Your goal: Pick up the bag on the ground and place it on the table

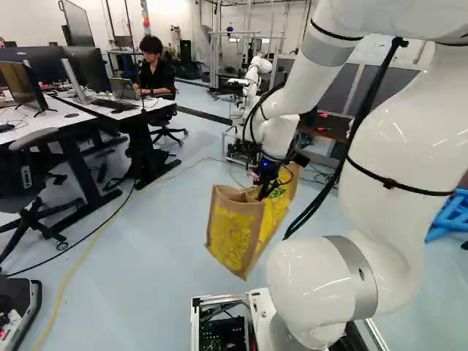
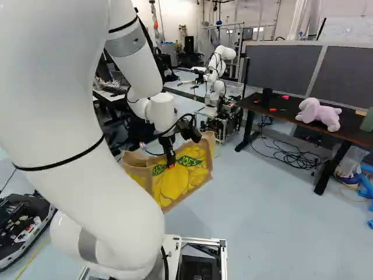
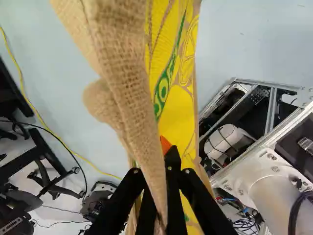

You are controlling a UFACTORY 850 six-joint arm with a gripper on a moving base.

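Wrist view, tool (image 2: 171,165) pinched closed on cut-off bag (image 3: 178,115), its folds hiding one fingertip

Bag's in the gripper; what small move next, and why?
I'd probably swing the gripper right, toward the dark table: the bag hangs pinched above the floor, and that table stands off to its right, not yet beneath it.

Green lettering (image 2: 190,161) marks the bag (image 2: 201,153), small pale lettering (image 1: 21,53) a monitor (image 1: 45,64).
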